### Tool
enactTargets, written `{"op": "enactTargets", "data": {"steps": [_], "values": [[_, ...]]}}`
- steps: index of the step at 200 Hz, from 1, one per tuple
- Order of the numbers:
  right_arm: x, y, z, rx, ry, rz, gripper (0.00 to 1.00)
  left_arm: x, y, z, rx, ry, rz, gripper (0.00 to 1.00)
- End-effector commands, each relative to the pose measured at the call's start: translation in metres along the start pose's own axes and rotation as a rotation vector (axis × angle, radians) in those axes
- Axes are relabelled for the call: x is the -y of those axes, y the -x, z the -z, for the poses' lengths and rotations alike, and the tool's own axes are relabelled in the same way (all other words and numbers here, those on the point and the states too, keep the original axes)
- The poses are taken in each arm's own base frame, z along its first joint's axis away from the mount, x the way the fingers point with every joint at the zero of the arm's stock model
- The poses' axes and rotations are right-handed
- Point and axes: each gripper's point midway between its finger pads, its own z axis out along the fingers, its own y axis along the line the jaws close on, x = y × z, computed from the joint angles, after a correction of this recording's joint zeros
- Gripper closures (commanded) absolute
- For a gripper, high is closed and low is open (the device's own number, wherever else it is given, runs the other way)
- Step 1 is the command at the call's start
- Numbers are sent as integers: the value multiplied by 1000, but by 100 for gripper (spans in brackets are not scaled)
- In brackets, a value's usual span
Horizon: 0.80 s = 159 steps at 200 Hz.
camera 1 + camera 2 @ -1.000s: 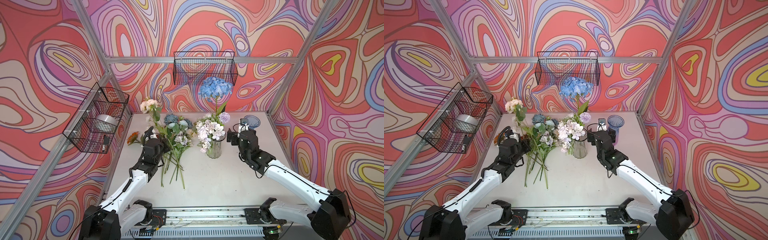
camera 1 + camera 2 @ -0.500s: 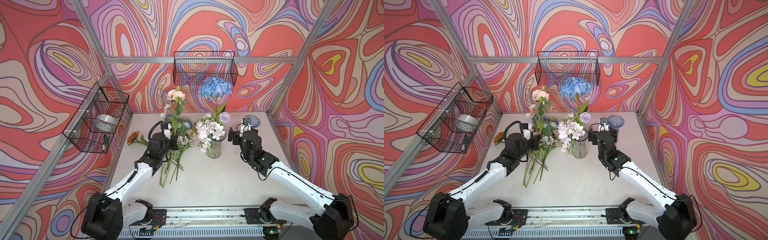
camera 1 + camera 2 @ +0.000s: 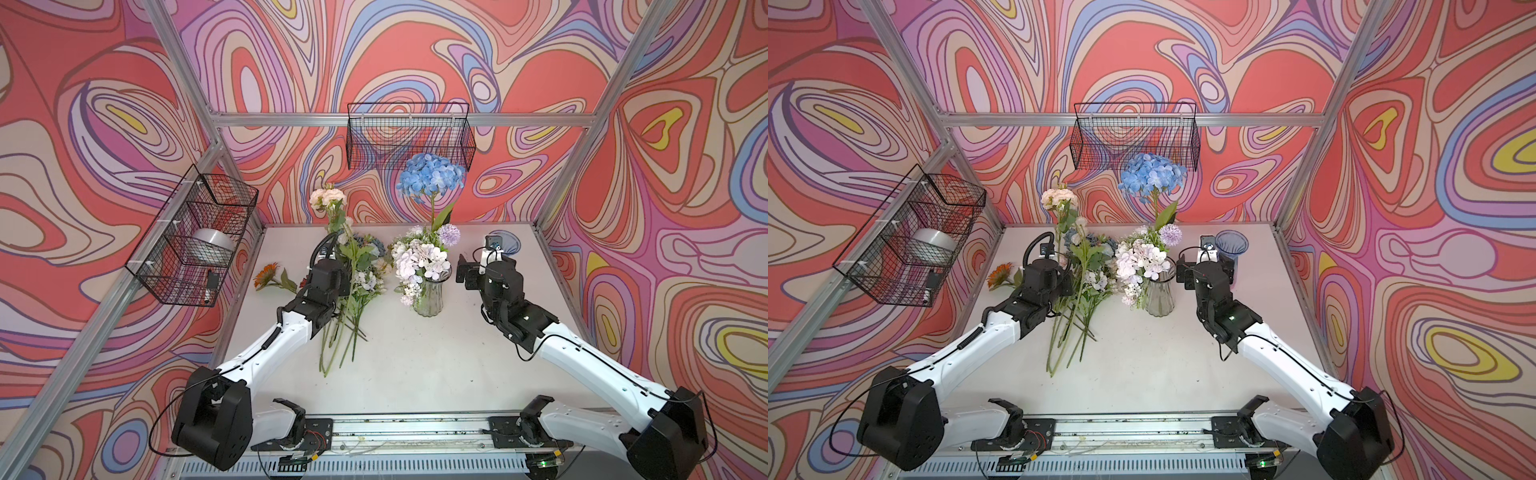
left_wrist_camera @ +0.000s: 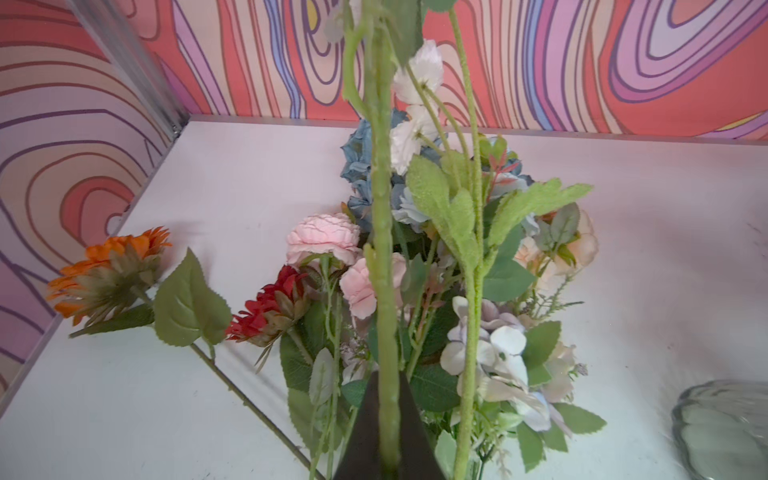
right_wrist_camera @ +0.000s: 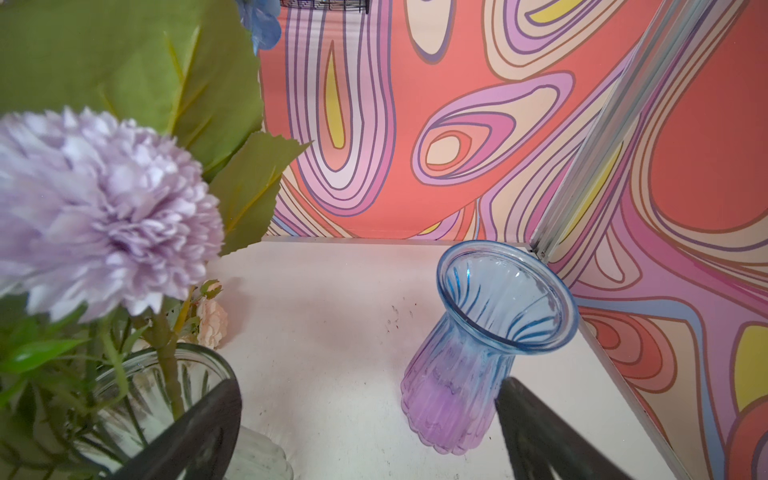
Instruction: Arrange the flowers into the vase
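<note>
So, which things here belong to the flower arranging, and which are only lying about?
For the job:
- left gripper, shut on the peach flower
- clear vase with blooms in it
- flower pile on the table
- orange flower, lying apart
- right gripper, open

Lying about:
- empty blue vase
- back wire basket
- side wire basket with a silver roll

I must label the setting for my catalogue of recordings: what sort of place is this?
Probably a robot test booth, not a home or shop: a left arm and a right arm on a rail at a white table, an aluminium frame, and swirl-patterned walls.
</note>
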Motion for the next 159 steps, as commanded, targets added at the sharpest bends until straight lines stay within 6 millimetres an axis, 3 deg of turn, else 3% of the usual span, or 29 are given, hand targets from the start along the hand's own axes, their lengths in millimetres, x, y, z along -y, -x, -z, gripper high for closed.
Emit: {"op": "enactTargets", "data": {"steps": [1,24,59,93,112,127,159], "values": [[4,12,5,29,-3,-16,2,-14,1,5,6,79,30,100],[5,13,6,30,-2,-17,2,-17,8,11,35,73,83,100],[4,13,9,31,10,-19,2,-26,39,37,137,77,113,100],[-4,17,8,42,53,-30,2,1,89,63,253,-97,107,100],[-9,18,6,34,76,-32,2,17,106,65,262,-155,55,100],[-16,19,7,30,112,-34,2,26,98,50,217,-173,37,100],[-35,29,15,17,234,-42,10,34,49,14,124,-186,45,100]]}}
